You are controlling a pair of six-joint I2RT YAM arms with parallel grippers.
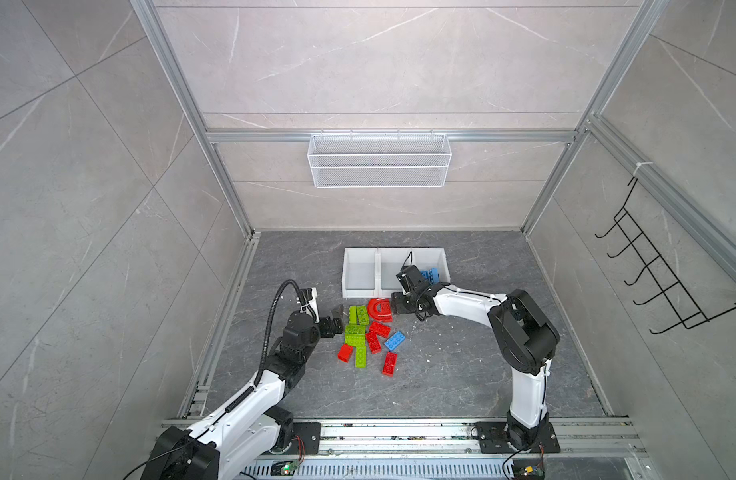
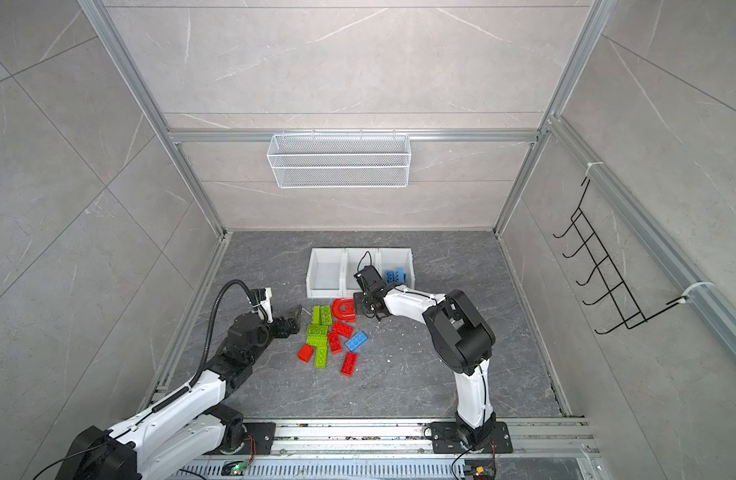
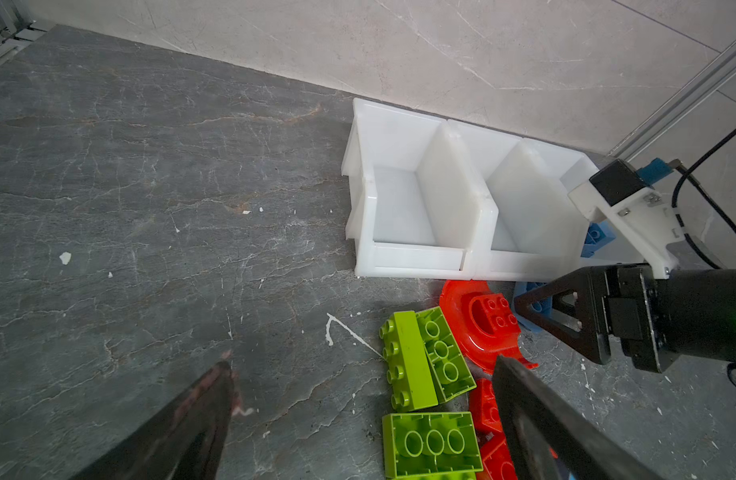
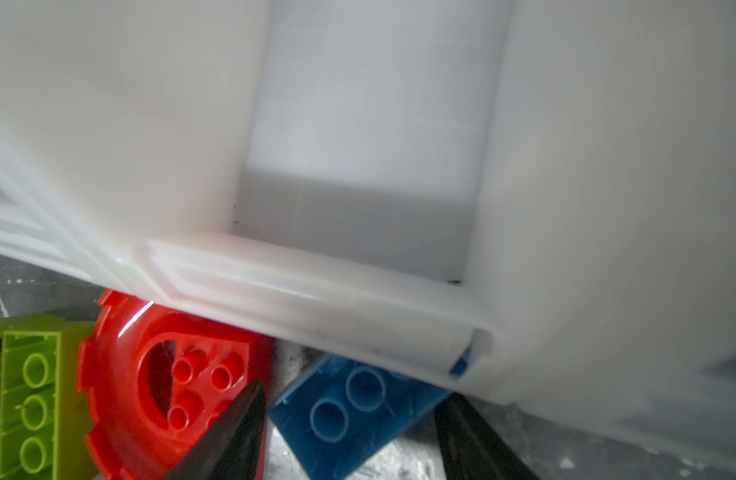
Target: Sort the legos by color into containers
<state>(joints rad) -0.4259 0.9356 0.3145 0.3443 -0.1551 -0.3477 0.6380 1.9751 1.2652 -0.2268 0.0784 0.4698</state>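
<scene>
Right wrist view, lower middle: right gripper (image 4: 349, 392) stands half-spread astride a blue lego (image 4: 349, 424) on the table (image 4: 38, 291) against the middle container's lip (image 4: 316, 291), gripping nothing (probably lining up a pick). Left gripper (image 3: 362, 360) gapes wide, empty, beside green legos (image 3: 424, 357).

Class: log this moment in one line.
left gripper: open, beside green bricks | right gripper: open, fingers astride blue brick
</scene>
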